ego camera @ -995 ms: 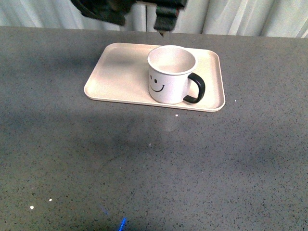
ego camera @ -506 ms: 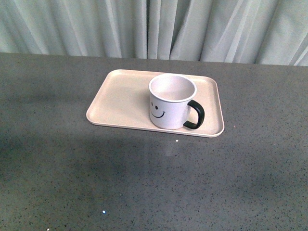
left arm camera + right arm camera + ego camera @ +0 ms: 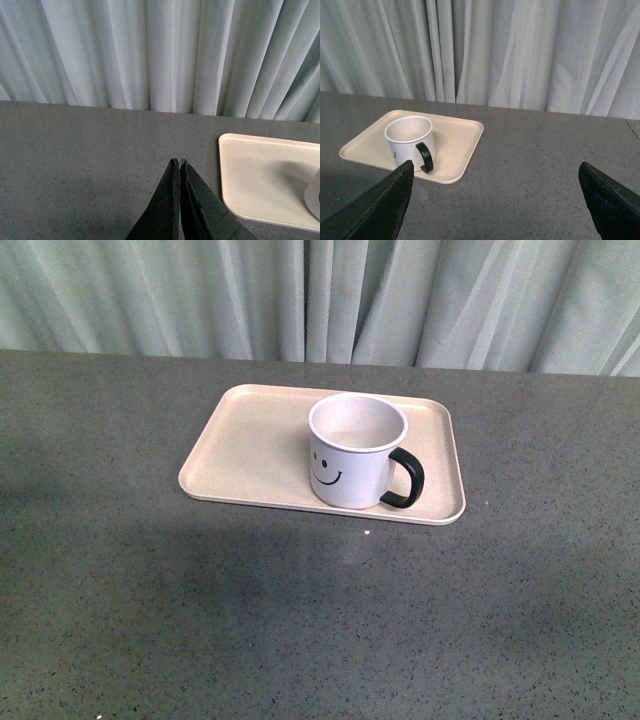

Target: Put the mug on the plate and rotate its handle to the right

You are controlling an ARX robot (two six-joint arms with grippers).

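White with a black smiley face, the mug (image 3: 358, 452) stands upright on the plate (image 3: 250, 440), set toward 3 o'clock from the plate's middle in the front view, with bare tray stretching toward 9 o'clock. Its handle (image 3: 405, 480) points to about 4 o'clock, over the tray's near right corner. The plate lies flat on the grey speckled table (image 3: 300, 630), its long side running from 9 to 3 o'clock, with a pale curtain (image 3: 320, 300) behind at 12 o'clock. Neither arm shows in the front view.

From the left wrist camera, the left pincer (image 3: 177, 162) has its two dark fingers pressed together with nothing between them. One rounded end of the plate (image 3: 260, 175) lies beyond the tips and off to one side, not touching them, and only a sliver of the mug (image 3: 315, 195) shows at the picture's edge.

From the right wrist camera, the right pincer (image 3: 495, 165) has its fingers spread wide apart and empty. The mug (image 3: 410, 137) on the plate (image 3: 462, 140) lies ahead of it, well apart, closer to one finger than the other, its handle (image 3: 425, 157) turned toward the camera.
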